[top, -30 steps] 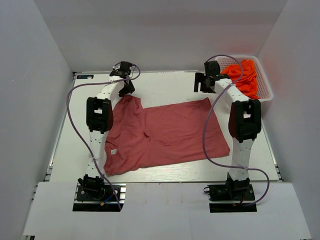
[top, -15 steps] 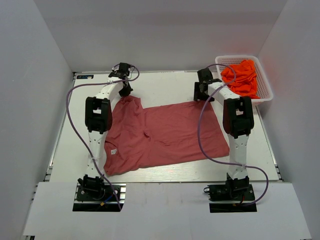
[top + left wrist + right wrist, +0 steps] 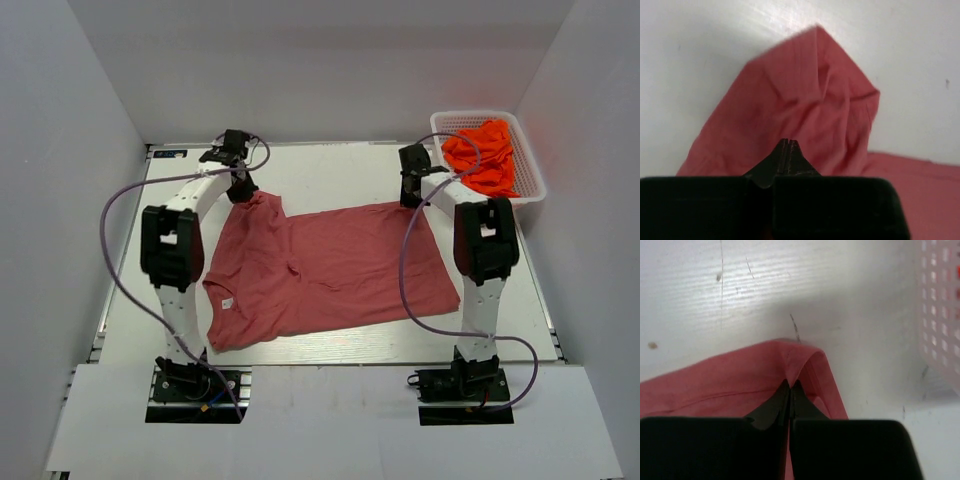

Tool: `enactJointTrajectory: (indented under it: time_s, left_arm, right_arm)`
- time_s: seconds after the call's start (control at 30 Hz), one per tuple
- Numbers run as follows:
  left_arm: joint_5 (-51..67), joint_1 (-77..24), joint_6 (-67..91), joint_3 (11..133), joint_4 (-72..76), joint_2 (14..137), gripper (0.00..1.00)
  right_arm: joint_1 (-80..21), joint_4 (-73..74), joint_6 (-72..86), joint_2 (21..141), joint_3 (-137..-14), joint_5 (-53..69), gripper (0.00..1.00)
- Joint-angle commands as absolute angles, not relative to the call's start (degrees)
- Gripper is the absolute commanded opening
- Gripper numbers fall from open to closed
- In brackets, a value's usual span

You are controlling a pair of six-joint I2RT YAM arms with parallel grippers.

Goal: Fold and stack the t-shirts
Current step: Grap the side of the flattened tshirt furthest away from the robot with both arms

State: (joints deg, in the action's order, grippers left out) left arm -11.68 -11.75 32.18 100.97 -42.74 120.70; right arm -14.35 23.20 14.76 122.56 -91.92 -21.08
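Rose-red soft short-sleeved t-shirt (image 3: 330, 265) lies flat on the white table (image 3: 330, 165), long axis left-right. Left gripper (image 3: 788, 144) shut but empty above its far-left sleeve, right gripper (image 3: 790, 386) pinched shut on the far-right hem corner. Likely next: pull the far edge toward the near one.

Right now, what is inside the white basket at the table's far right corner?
Crumpled orange t-shirts lie bunched in the white basket. How many there are, and whether anything lies beneath them, is covered by the top folds.
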Motion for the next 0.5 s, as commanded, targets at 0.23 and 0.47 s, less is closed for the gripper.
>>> enactJointTrajectory:
  time_s: [0.23, 0.47]
  left_arm:
    - [-6.42, -12.39, 40.69, 70.8, -35.8, 89.14, 0.0]
    - [-10.27, -12.39, 38.07, 79.96, -35.41, 93.76, 0.86]
  right_arm:
    - [-14.77, 16.09, 13.37, 105.3, -78.59, -20.57, 0.0]
    - [-14.68, 15.55, 10.72, 105.11, -78.83, -18.89, 0.0]
